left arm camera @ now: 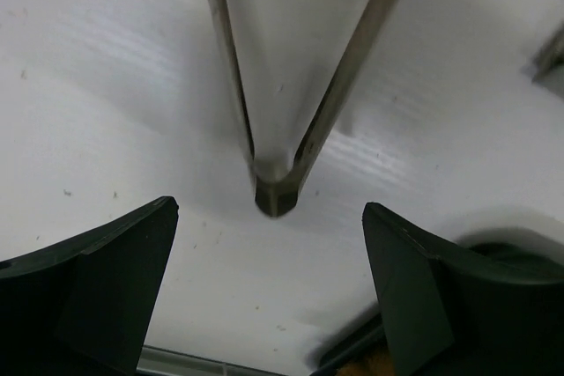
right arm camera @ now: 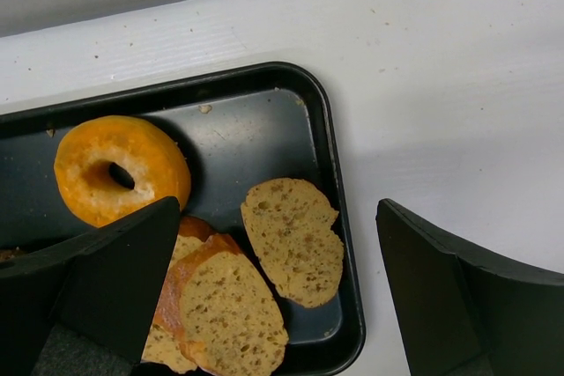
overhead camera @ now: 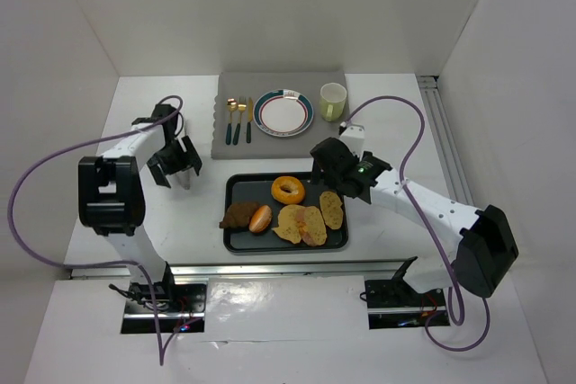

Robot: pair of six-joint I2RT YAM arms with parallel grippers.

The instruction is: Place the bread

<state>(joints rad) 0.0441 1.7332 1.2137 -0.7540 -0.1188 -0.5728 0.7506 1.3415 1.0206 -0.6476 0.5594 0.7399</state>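
A black tray (overhead camera: 234,238) holds a ring-shaped bagel (overhead camera: 288,190), three speckled bread slices (overhead camera: 331,209), a small glazed roll (overhead camera: 260,218) and a dark brown piece (overhead camera: 239,215). My right gripper (overhead camera: 335,168) is open and empty above the tray's far right corner. In the right wrist view its jaws (right arm camera: 278,297) stand either side of the rightmost slice (right arm camera: 293,239), with the bagel (right arm camera: 122,167) to the left. My left gripper (overhead camera: 184,168) is open and empty over bare table left of the tray; it also shows in the left wrist view (left arm camera: 269,288).
A grey placemat (overhead camera: 225,87) at the back holds a white plate (overhead camera: 283,113), cutlery (overhead camera: 238,120) and a pale green cup (overhead camera: 333,102). White walls enclose the table. A pale V-shaped piece with metal edges (left arm camera: 278,191) lies ahead of the left jaws.
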